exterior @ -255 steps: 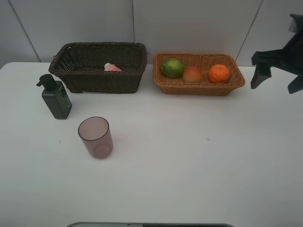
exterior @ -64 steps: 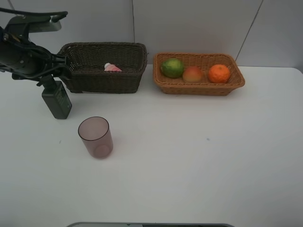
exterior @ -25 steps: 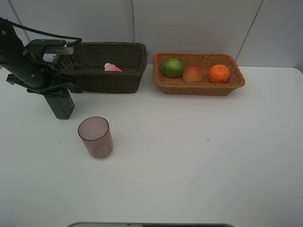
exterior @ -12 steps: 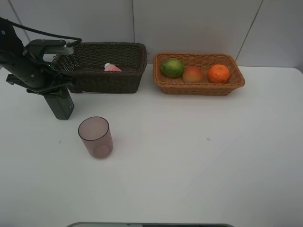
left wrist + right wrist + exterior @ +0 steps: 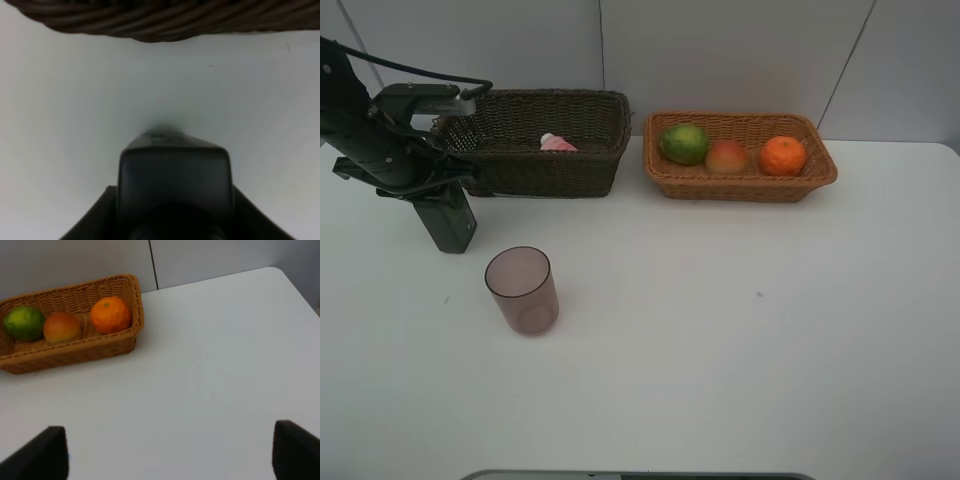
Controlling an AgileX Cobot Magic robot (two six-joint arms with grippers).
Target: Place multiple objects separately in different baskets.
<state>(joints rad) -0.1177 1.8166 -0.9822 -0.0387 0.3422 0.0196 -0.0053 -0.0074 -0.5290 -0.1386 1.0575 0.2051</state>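
My left gripper (image 5: 432, 190) is shut on the upper part of the dark green pump bottle (image 5: 450, 225), which stands slightly tilted on the table left of the dark brown basket (image 5: 575, 175). In the left wrist view the bottle (image 5: 175, 175) fills the space between the jaws. The small pink bottle (image 5: 557, 143) lies in the dark basket. The green fruit (image 5: 684, 142), peach-red fruit (image 5: 727, 157) and orange (image 5: 783, 155) lie in the light tan basket (image 5: 745, 190). The pink cup (image 5: 522, 290) stands upright in front. My right gripper (image 5: 172, 455) is open and empty, out of the exterior high view.
The white table (image 5: 740, 340) ends at a grey panelled wall behind the baskets. The dark basket's rim (image 5: 165, 22) lies close beyond the held bottle. The right wrist view shows the tan basket (image 5: 75, 352) and the table's far right corner (image 5: 272, 270).
Over ten seconds the right arm left the exterior view and my left arm came in and closed on the pump bottle, tilting it. In the last second nothing has moved.
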